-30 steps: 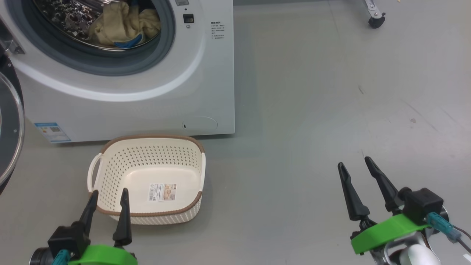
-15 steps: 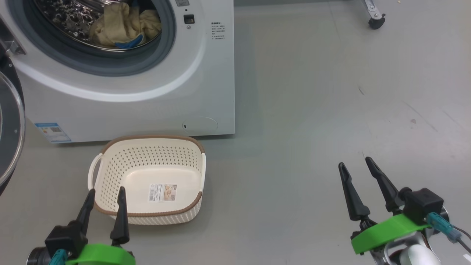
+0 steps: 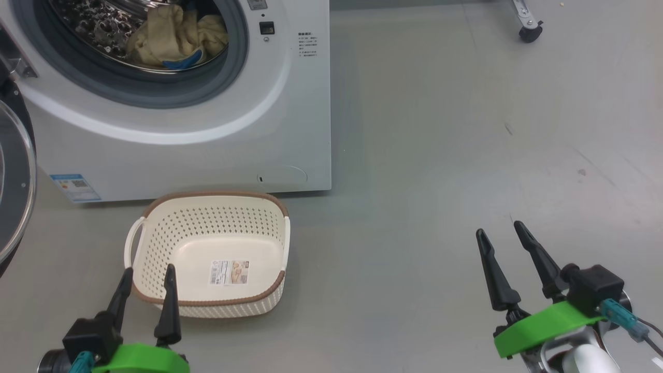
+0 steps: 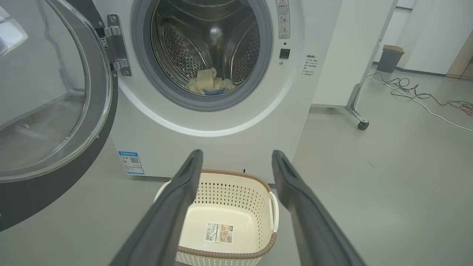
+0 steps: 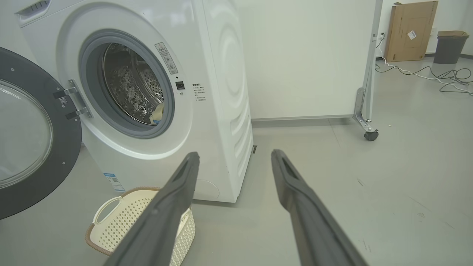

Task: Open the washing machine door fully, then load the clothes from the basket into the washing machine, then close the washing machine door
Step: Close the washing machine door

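Observation:
The white washing machine (image 3: 217, 145) stands at the upper left, its black-rimmed glass door (image 4: 55, 111) swung wide open to the left. Pale yellow clothes with a blue cuff (image 3: 171, 41) lie at the drum's front, and the same clothes (image 4: 208, 83) show in the left wrist view. On the floor in front of the washer sits the cream basket (image 3: 212, 228) with only its label sticker inside. My left gripper (image 3: 147, 277) hangs open just before the basket's near rim. Far to the right, my right gripper (image 3: 500, 232) is open above bare floor.
A white panel on a wheeled stand (image 5: 366, 129) rises right of the washer. Cables (image 4: 417, 96) trail over the floor behind it, near a grey bin (image 4: 391, 58) and a cardboard box (image 5: 408, 31). Grey floor stretches right of the basket.
My left gripper has barely moved, staying open. The head camera shifted slightly. The right gripper has held still.

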Motion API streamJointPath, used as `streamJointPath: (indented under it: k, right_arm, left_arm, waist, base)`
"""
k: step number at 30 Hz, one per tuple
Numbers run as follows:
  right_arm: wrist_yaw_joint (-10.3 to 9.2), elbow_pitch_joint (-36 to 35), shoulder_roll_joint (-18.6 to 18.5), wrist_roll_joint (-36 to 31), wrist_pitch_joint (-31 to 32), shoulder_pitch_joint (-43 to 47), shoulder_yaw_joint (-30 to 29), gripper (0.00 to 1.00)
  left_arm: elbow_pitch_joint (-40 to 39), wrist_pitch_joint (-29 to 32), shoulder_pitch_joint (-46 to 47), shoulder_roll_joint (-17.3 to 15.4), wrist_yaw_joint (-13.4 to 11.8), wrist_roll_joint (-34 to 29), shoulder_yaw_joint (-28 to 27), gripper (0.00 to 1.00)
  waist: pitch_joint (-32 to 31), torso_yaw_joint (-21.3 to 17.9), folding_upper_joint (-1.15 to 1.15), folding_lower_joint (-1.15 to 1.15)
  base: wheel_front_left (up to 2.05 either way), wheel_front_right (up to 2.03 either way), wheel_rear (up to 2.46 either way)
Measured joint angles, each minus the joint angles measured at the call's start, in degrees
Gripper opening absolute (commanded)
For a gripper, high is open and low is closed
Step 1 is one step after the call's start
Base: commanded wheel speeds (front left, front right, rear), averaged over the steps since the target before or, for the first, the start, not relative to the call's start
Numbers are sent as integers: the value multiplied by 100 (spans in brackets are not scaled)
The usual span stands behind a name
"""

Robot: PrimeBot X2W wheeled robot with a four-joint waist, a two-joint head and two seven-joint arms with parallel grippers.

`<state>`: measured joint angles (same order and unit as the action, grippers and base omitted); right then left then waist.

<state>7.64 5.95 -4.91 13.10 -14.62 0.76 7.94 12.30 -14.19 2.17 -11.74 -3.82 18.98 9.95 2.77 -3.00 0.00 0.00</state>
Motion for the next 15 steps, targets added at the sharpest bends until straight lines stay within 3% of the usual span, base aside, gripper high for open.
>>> streamJointPath:
  k: [15]
  right_arm:
    - [0,36,1,0,0,1,-1,100]
  left_arm:
    - [70,0,-2,62,76,-83,-27,100]
  waist:
    - [-106,34,0,0]
  base:
    - [0,0,0]
